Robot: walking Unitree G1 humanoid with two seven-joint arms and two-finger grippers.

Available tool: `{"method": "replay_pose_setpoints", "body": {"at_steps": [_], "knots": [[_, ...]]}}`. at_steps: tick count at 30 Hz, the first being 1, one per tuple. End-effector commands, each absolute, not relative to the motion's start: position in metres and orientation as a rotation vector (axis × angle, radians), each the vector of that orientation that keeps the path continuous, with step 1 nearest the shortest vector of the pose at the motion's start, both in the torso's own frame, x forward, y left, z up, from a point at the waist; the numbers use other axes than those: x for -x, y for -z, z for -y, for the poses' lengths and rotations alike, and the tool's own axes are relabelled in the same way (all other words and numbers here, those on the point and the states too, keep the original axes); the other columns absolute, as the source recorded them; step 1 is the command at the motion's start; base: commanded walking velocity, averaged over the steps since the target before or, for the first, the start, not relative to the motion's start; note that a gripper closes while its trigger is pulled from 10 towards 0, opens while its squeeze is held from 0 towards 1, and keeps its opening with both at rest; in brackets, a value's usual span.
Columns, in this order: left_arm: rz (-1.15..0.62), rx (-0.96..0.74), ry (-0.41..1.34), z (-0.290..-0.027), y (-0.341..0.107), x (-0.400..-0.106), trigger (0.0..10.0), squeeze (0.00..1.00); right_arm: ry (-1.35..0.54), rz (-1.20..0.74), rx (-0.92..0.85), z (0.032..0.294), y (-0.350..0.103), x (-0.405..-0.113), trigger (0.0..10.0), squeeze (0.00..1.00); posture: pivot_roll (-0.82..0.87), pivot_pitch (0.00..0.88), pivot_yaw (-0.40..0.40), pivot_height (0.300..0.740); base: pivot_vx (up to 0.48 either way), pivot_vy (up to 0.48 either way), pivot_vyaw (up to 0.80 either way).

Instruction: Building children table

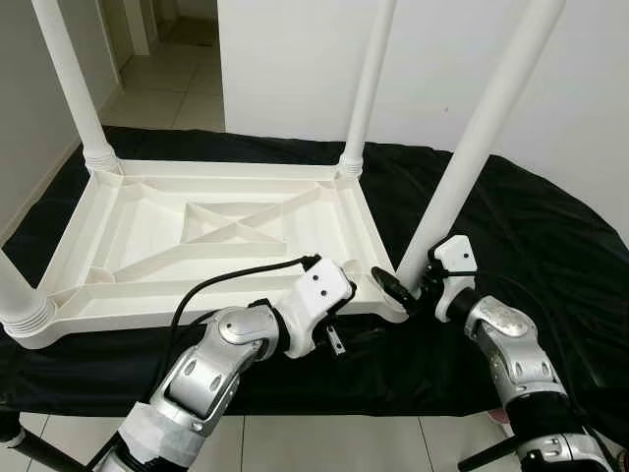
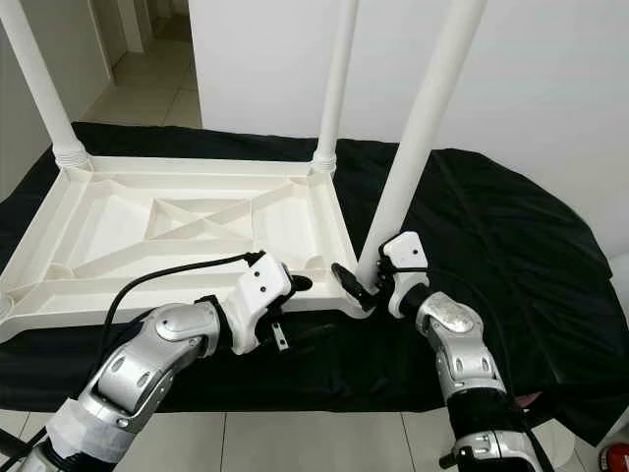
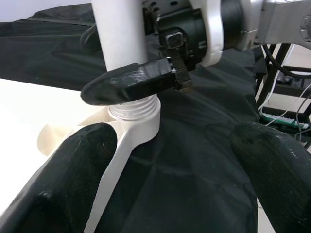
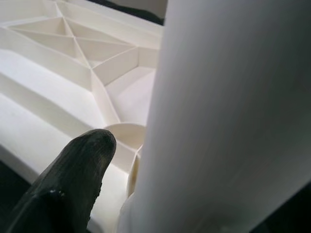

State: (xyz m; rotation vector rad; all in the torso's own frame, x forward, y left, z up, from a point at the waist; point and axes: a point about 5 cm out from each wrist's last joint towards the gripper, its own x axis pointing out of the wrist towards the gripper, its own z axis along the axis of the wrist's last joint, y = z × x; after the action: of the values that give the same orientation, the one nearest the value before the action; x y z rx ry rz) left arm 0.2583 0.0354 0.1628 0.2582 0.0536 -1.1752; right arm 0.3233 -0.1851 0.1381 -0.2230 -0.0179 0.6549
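— Where is the children's table now?

— The white plastic tabletop (image 1: 211, 231) with its ribbed, cross-braced underside lies upside down on a surface draped in black cloth (image 1: 531, 236). Four white round plastic legs rise from its corners. The far-left leg (image 1: 71, 74) and far-right leg (image 1: 371, 79) stand in their sockets; a near-left leg (image 1: 22, 300) shows at the picture's edge.

— And the fourth?

— The near-right leg (image 1: 482, 128) sits in the corner socket closest to the robot, leaning a little to the right. In the left wrist view its threaded base (image 3: 133, 108) meets the socket collar.

— What is the right claw doing?

— The right claw (image 1: 411, 285) is at the foot of that leg, just above the socket. One black finger (image 3: 129, 83) lies against the front of the leg; the right wrist view shows the leg close up beside a fingertip (image 4: 80, 167). It is open around the leg.

— And the left claw?

— The left claw (image 3: 165, 174) hovers just beside the same corner, at the tabletop's near edge, its two fingers spread wide, touching nothing I can see.

— Anything else around?

— Pale tiled floor (image 1: 177, 84) and a white wall (image 1: 295, 59) behind.
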Motion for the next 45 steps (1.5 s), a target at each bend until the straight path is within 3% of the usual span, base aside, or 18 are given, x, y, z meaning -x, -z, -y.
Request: {"method": "replay_pose_setpoints", "body": {"at_steps": [1,4,5,6,10,11,18,19,22,23,36,45], "knots": [[-0.055,-0.276,1.177,-0.032,-0.164,-0.257,10.0,0.00,-0.705,-0.009,0.239,0.179,-0.133,-0.325,10.0,0.00,-0.02,0.000,-0.084,0.740,0.000,0.000,0.00],[-0.047,-0.275,1.175,-0.031,-0.166,-0.258,10.0,0.00,-0.720,-0.020,0.243,0.179,-0.130,-0.326,10.0,0.00,-0.02,0.000,-0.088,0.740,0.000,0.000,0.00],[-0.045,-0.281,1.169,-0.032,-0.167,-0.259,10.0,0.00,-0.737,-0.028,0.234,0.179,-0.128,-0.326,4.4,0.00,-0.02,0.000,-0.088,0.740,0.000,0.000,0.00],[-0.045,-0.283,1.168,-0.032,-0.167,-0.259,10.0,0.00,-0.741,-0.030,0.233,0.179,-0.127,-0.326,3.9,0.00,-0.01,0.000,-0.090,0.740,0.000,0.000,0.00],[-0.046,-0.283,1.167,-0.031,-0.167,-0.259,10.0,0.00,-0.742,-0.032,0.234,0.180,-0.126,-0.326,3.9,0.00,-0.01,0.000,-0.090,0.740,0.000,0.000,0.00],[-0.045,-0.287,1.168,-0.031,-0.167,-0.258,10.0,0.00,-0.755,-0.042,0.226,0.179,-0.123,-0.324,0.0,0.00,-0.01,0.000,-0.094,0.740,0.000,0.000,0.00],[-0.040,-0.290,1.154,-0.032,-0.167,-0.262,10.0,0.00,-0.782,-0.061,0.157,0.175,-0.114,-0.318,0.0,0.00,-0.02,0.000,-0.097,0.740,0.000,0.000,0.00],[-0.044,-0.289,1.134,-0.033,-0.166,-0.265,10.0,0.00,-0.767,-0.060,0.152,0.175,-0.112,-0.316,4.4,0.00,-0.02,0.000,-0.098,0.740,0.000,0.000,0.00],[-0.050,-0.288,1.108,-0.035,-0.165,-0.268,10.0,0.00,-0.746,-0.056,0.148,0.175,-0.108,-0.314,4.4,0.00,-0.03,0.000,-0.100,0.740,0.000,0.000,0.00],[-0.057,-0.296,1.090,-0.037,-0.163,-0.271,10.0,0.00,-0.727,-0.053,0.121,0.172,-0.108,-0.312,10.0,0.00,-0.03,0.000,-0.104,0.740,0.000,0.000,0.00],[-0.077,-0.317,0.986,-0.054,-0.160,-0.289,10.0,0.00,-0.414,-0.024,-0.005,0.149,-0.117,-0.299,10.0,0.00,-0.05,0.000,-0.103,0.740,0.000,0.000,0.00],[-0.074,-0.312,0.967,-0.058,-0.159,-0.296,10.0,0.00,-0.031,-0.065,-0.092,0.135,-0.117,-0.285,10.0,0.00,-0.06,0.000,-0.100,0.740,0.000,0.000,0.00]]}}
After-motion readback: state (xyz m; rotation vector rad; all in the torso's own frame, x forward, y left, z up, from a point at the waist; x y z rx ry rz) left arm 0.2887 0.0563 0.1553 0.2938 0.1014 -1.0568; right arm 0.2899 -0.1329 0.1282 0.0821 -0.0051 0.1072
